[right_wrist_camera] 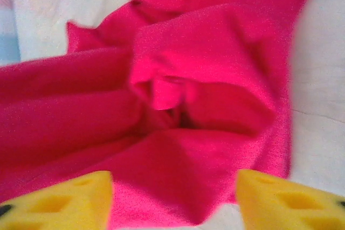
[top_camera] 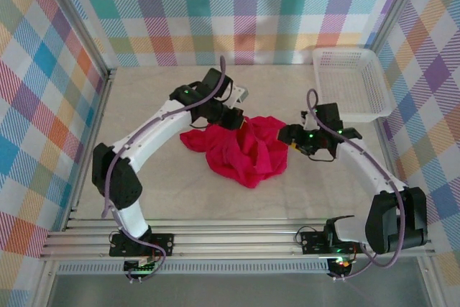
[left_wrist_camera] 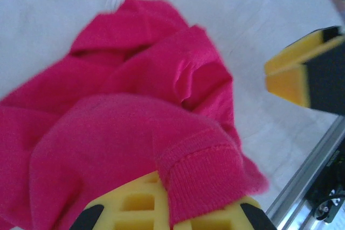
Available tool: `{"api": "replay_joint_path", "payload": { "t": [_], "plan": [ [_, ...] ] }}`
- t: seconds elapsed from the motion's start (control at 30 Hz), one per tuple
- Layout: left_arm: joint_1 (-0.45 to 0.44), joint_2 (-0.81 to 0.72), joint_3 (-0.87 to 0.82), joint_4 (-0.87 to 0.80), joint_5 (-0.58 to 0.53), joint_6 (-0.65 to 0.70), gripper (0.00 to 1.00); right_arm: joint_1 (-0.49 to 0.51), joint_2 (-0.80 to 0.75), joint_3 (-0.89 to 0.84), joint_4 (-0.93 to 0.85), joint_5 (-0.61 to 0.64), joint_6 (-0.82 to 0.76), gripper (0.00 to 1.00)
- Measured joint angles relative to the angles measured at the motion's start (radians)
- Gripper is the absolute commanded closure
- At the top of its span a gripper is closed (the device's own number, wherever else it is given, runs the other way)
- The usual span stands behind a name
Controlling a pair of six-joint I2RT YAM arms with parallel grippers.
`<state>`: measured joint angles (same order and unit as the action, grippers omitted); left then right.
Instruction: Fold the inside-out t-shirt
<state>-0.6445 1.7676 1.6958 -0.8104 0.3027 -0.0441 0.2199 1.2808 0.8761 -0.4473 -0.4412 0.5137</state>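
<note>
The inside-out t-shirt (top_camera: pixel 241 152) lies in a crumpled bright red heap in the middle of the table. My left gripper (top_camera: pixel 233 116) sits at the heap's far edge, shut on a ribbed band of the t-shirt (left_wrist_camera: pixel 202 171), which is pinched between its yellow fingers (left_wrist_camera: pixel 135 203). My right gripper (top_camera: pixel 291 138) is at the heap's right edge. Its yellow fingers (right_wrist_camera: pixel 70 197) stand wide open, with folds of the t-shirt (right_wrist_camera: pixel 205 106) just ahead of and partly between them. One right finger (left_wrist_camera: pixel 302 74) shows in the left wrist view.
A white mesh basket (top_camera: pixel 352 80) stands at the back right corner. Checked walls close in the table on three sides. An aluminium rail (top_camera: pixel 237 239) runs along the near edge. Bare tabletop (top_camera: pixel 144 98) surrounds the heap.
</note>
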Motion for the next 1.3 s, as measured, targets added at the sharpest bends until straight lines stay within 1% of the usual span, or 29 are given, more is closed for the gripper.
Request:
{"api": "replay_joint_path", "payload": {
  "t": [0.13, 0.2, 0.3, 0.37, 0.4, 0.43, 0.5, 0.53, 0.57, 0.6, 0.63, 0.67, 0.7, 0.73, 0.77, 0.8, 0.87, 0.9, 0.93, 0.97, 1.03, 1.07, 1.1, 1.2, 1.3],
  "plan": [
    [0.0, 0.013, 0.018, -0.002, 0.0, -0.02, 1.0, 0.117, 0.003, 0.0, 0.08, -0.018, 0.006, 0.23],
    [0.0, 0.013, 0.044, -0.002, 0.0, -0.023, 1.0, 0.157, 0.021, 0.002, 0.109, -0.021, 0.006, 0.22],
    [0.0, 0.013, 0.077, -0.003, 0.0, -0.024, 1.0, 0.179, 0.085, 0.017, 0.134, -0.018, 0.006, 0.22],
    [0.0, 0.013, 0.087, -0.005, -0.001, -0.024, 1.0, 0.183, 0.136, 0.036, 0.14, -0.007, 0.006, 0.25],
    [0.0, 0.013, 0.088, -0.006, -0.001, -0.024, 1.0, 0.188, 0.162, 0.053, 0.141, 0.002, 0.006, 0.35],
    [0.0, 0.013, 0.088, -0.006, -0.001, -0.027, 1.0, 0.192, 0.185, 0.07, 0.142, 0.009, 0.009, 0.55],
    [0.003, 0.013, 0.088, -0.007, -0.001, -0.033, 1.0, 0.196, 0.214, 0.103, 0.148, 0.023, 0.008, 0.89],
    [0.006, 0.013, 0.088, -0.008, -0.002, -0.036, 1.0, 0.199, 0.222, 0.121, 0.145, 0.039, 0.01, 1.0],
    [0.007, 0.013, 0.089, -0.009, -0.005, -0.04, 0.98, 0.199, 0.222, 0.135, 0.138, 0.056, 0.01, 1.0],
    [0.011, 0.013, 0.09, -0.011, -0.005, -0.043, 0.96, 0.197, 0.217, 0.148, 0.131, 0.077, 0.01, 1.0],
    [0.016, 0.013, 0.093, -0.019, -0.006, -0.046, 0.91, 0.19, 0.208, 0.154, 0.122, 0.09, 0.01, 1.0],
    [0.023, 0.013, 0.096, -0.027, -0.008, -0.049, 0.79, 0.18, 0.191, 0.154, 0.11, 0.101, 0.009, 1.0],
    [0.031, 0.013, 0.1, -0.031, -0.008, -0.054, 0.76, 0.16, 0.168, 0.153, 0.091, 0.109, 0.009, 1.0],
    [0.041, 0.013, 0.104, -0.032, -0.011, -0.062, 0.75, 0.125, 0.135, 0.146, 0.072, 0.113, 0.005, 1.0],
    [0.05, 0.013, 0.106, -0.033, -0.016, -0.065, 0.71, 0.085, 0.103, 0.135, 0.061, 0.115, 0.002, 1.0],
    [0.061, 0.013, 0.106, -0.032, -0.025, -0.072, 0.68, 0.031, 0.06, 0.117, 0.05, 0.116, -0.003, 0.98],
    [0.085, 0.013, 0.105, -0.031, -0.043, -0.086, 0.67, -0.083, -0.019, 0.077, 0.019, 0.117, -0.024, 0.94],
    [0.098, 0.011, 0.1, -0.027, -0.049, -0.096, 0.65, -0.123, -0.039, 0.063, 0.007, 0.119, -0.034, 0.89],
    [0.117, 0.009, 0.088, -0.02, -0.053, -0.111, 0.65, -0.159, -0.053, 0.047, -0.009, 0.122, -0.044, 0.77],
    [0.141, 0.004, 0.068, -0.013, -0.053, -0.127, 0.65, -0.182, -0.055, 0.031, -0.024, 0.124, -0.056, 0.67],
    [0.195, -0.007, 0.011, 0.008, -0.053, -0.159, 0.64, -0.202, -0.033, 0.005, -0.053, 0.126, -0.065, 0.4],
    [0.22, -0.013, -0.02, 0.015, -0.054, -0.174, 0.64, -0.205, -0.014, -0.002, -0.068, 0.129, -0.064, 0.36],
    [0.25, -0.023, -0.063, 0.029, -0.055, -0.189, 0.64, -0.208, 0.011, -0.005, -0.087, 0.133, -0.068, 0.34],
    [0.34, -0.057, -0.211, 0.065, -0.057, -0.237, 0.61, -0.208, 0.051, -0.012, -0.113, 0.127, -0.055, 0.33],
    [0.414, -0.078, -0.337, 0.095, -0.057, -0.28, 0.58, -0.177, 0.035, -0.011, -0.118, 0.115, -0.035, 0.33]
  ]
}}
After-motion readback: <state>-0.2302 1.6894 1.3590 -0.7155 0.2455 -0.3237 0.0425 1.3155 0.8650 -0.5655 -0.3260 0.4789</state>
